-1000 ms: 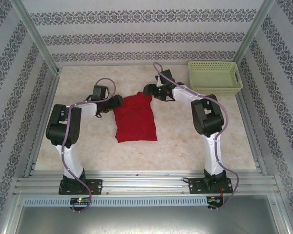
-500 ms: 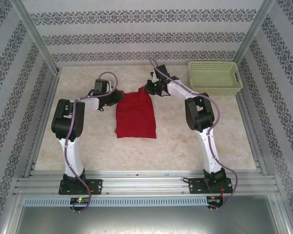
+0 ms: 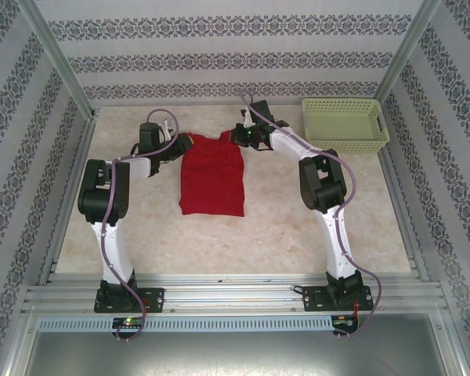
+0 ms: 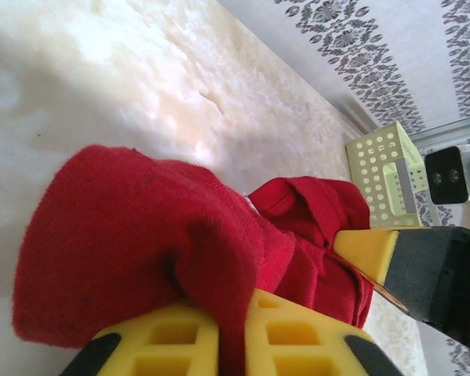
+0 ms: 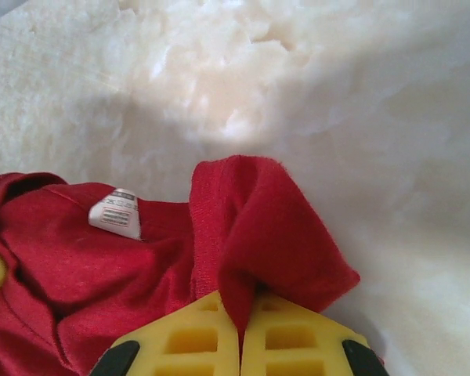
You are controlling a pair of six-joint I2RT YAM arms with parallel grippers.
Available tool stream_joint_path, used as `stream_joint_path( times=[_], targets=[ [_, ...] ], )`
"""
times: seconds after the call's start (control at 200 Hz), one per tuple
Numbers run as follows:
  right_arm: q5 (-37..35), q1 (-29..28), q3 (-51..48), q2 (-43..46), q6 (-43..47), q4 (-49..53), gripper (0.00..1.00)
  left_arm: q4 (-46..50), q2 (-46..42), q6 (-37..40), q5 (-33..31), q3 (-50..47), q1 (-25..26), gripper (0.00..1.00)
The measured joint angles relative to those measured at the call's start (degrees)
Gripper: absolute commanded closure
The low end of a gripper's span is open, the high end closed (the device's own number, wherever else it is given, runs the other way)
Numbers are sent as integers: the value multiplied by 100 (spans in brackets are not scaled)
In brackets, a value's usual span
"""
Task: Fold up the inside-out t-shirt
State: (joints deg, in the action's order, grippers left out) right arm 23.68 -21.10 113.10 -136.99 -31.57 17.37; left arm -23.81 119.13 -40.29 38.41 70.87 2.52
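Observation:
The inside-out t-shirt [image 3: 211, 180] is bright red and lies folded in a tall oblong at the middle of the table. My left gripper [image 3: 180, 143] is shut on its far left corner, and the red cloth [image 4: 141, 235] bunches between the yellow pads [image 4: 180, 341]. At the far right corner my right gripper [image 3: 236, 137] is shut on a fold of the t-shirt [image 5: 258, 227], pinched between its yellow pads [image 5: 290, 337]. A white label [image 5: 116, 213] shows on the cloth near the neck. The right gripper's yellow pad [image 4: 368, 251] also shows in the left wrist view.
A pale green lattice basket [image 3: 345, 124] stands at the back right corner of the table, close to the right arm's elbow. Patterned walls [image 3: 235, 55] close in the back and both sides. Bare marbled table [image 3: 298, 227] lies in front of the shirt.
Both grippers closed on the shirt's far corners and moved toward the back wall, drawing the shirt's top edge up and sliding the rest along with it.

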Motion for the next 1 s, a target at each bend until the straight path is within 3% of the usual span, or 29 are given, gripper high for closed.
stream_joint_path(
  times=[0.11,0.19,0.28,0.435,0.669,0.999],
  targets=[
    [-87,63,260,-146,-7,129,44,765,232,249,-225,439,-4,54],
    [-278,116,468,-227,15,354,30,1587,251,520,-555,739,-9,40],
    [-503,181,483,-197,48,564,22,2448,164,765,-1029,1045,-13,29],
    [-686,216,-535,387,50,599,16,3342,-562,973,-1517,844,-42,24],
    [-675,-70,-2765,1827,-201,210,16,3405,-1628,966,-1268,-291,-11,27],
    [-479,-391,-3075,1788,-627,-188,20,3373,-1213,831,-743,-699,162,38]
  ],
)
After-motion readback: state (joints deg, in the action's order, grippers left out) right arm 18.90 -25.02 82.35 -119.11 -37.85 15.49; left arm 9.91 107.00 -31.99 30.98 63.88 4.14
